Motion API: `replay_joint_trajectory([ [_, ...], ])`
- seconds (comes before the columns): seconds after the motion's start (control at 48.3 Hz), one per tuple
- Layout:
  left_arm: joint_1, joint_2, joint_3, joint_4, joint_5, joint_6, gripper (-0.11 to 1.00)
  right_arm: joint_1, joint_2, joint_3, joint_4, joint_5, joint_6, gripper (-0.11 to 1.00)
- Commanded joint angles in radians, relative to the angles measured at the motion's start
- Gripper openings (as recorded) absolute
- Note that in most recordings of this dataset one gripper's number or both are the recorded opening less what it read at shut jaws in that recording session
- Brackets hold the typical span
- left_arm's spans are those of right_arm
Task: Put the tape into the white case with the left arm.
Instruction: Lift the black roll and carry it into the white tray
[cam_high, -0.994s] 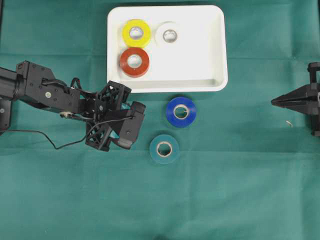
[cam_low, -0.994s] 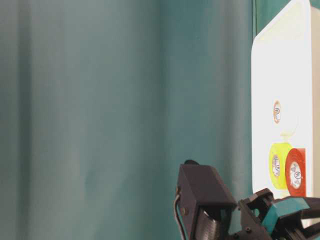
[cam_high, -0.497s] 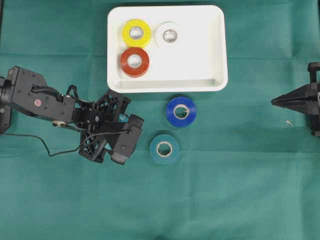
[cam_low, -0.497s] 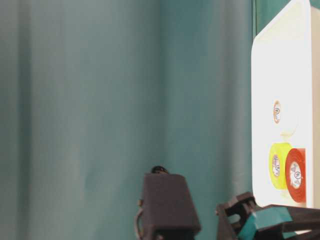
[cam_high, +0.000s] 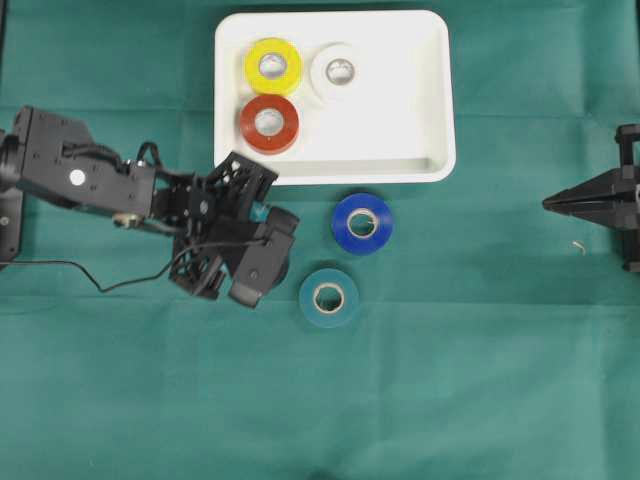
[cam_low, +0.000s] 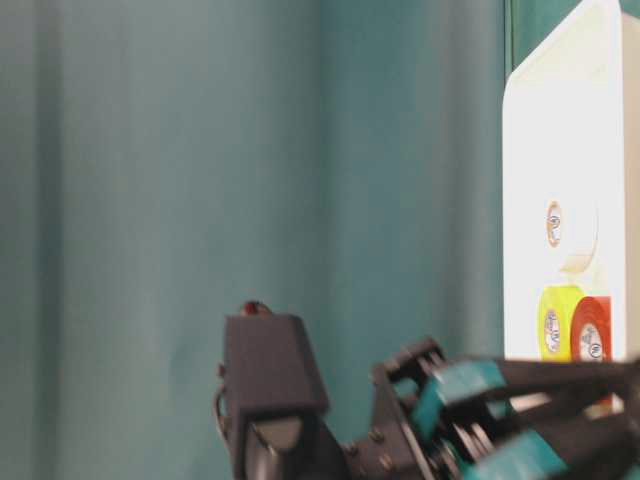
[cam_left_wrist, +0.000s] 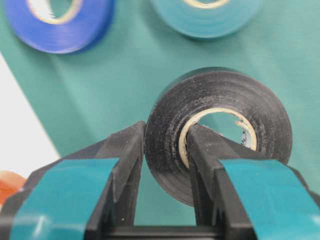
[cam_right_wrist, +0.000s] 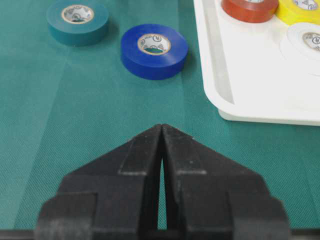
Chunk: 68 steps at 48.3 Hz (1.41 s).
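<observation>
**Left gripper has the black tape pinched; white case waits with three rolls inside**

Only the left wrist view gives this away: the left gripper (cam_left_wrist: 165, 150) is clamped on a black tape roll (cam_left_wrist: 220, 130), one teal-banded finger (cam_left_wrist: 125, 165) outside the wall, the other through the cardboard core. From overhead the roll is almost wholly hidden under the wrist camera housing, and the left gripper (cam_high: 268, 262) sits above the green cloth (cam_high: 450, 400) just below the white case's (cam_high: 432, 90) near-left corner, not over the case.

Inside the white case, at its left end, lie a yellow roll (cam_high: 273, 66), a white roll (cam_high: 340, 71) and a red roll (cam_high: 268, 123), the red touching the yellow. On the cloth just beside the case's near rim is a blue roll (cam_high: 362, 223), with a teal roll (cam_high: 329, 297) near it, further from the case.

The table-level view adds little: blurred teal-banded fingers low in frame, the case at the right edge.

Over at the cloth's right edge, the right gripper (cam_high: 560, 204) is pressed together, holding nothing; its own wrist view shows the black fingers (cam_right_wrist: 145, 150) meeting at the tip.
</observation>
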Motion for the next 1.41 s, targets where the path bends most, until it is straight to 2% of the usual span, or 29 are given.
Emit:
replay_joint_trajectory([
  [0.0,0.041,-0.015,-0.041,0.002,-0.003,0.023,0.24,-0.002,0.006,-0.009,-0.002,-0.012,0.000,-0.09],
  [0.373,0.196,0.080,-0.149,0.002,-0.025,0.107,0.24,0.000,0.006,-0.011,-0.002,-0.012,0.002,-0.09],
  [0.683,0.276,0.143,-0.215,0.002,-0.077,0.153,0.24,0.000,0.006,-0.009,-0.002,-0.012,0.000,-0.09],
  [1.076,0.308,0.213,-0.293,0.002,-0.084,0.156,0.24,-0.002,0.006,-0.009,-0.002,-0.012,0.000,-0.09],
  [1.387,0.308,0.221,-0.298,0.002,-0.081,0.156,0.24,-0.002,0.006,-0.009,-0.002,-0.012,0.002,-0.09],
])
